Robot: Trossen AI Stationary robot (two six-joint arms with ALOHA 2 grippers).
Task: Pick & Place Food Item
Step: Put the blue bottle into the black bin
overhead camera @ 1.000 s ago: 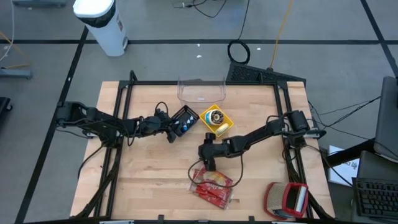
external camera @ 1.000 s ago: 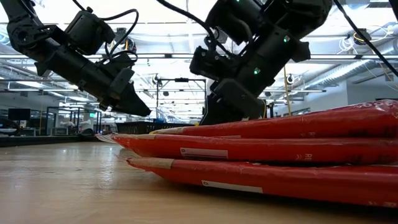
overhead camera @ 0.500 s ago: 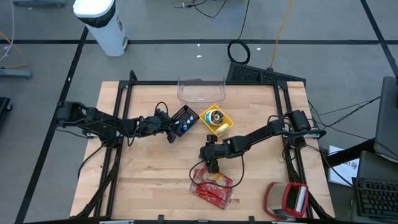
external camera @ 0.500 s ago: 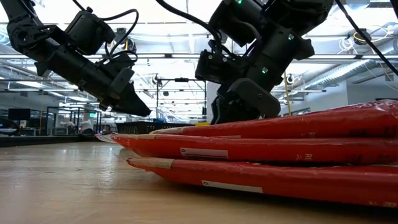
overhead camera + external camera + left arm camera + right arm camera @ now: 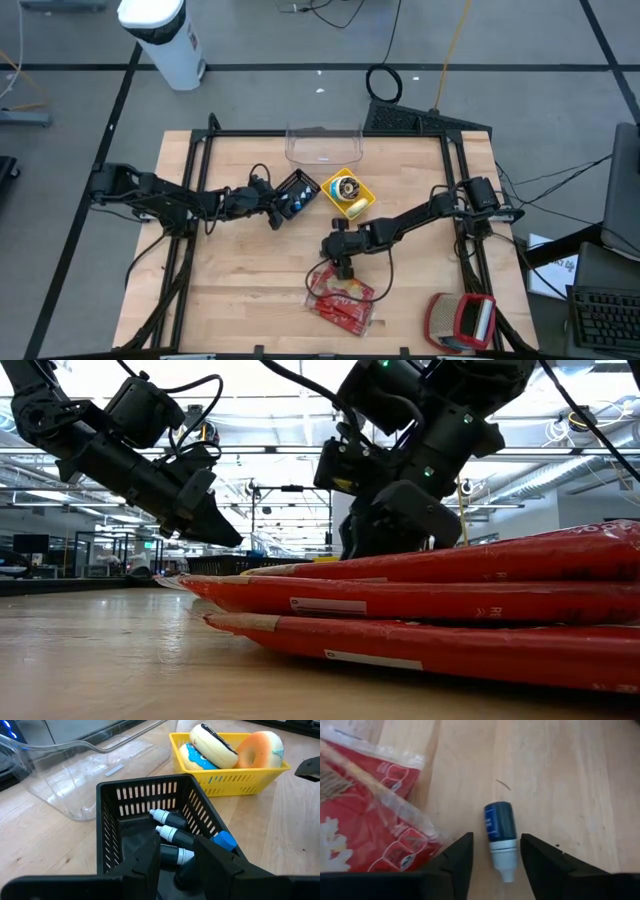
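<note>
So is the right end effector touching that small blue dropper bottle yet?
Apart. The right wrist view shows bare wooden table on both sides of the small blue dropper bottle, between it and the right end effector's fingers.

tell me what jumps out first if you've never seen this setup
The right gripper hangs low over the table near its front middle, fingers straddling a small blue bottle lying beside a red snack packet. Farther back, the left gripper hovers over a black basket of similar bottles beside a yellow basket of doughnuts.

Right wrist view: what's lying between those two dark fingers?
A small blue bottle with a white tip lies on the wooden table between the right gripper's fingers, beside the red food packet.
</note>
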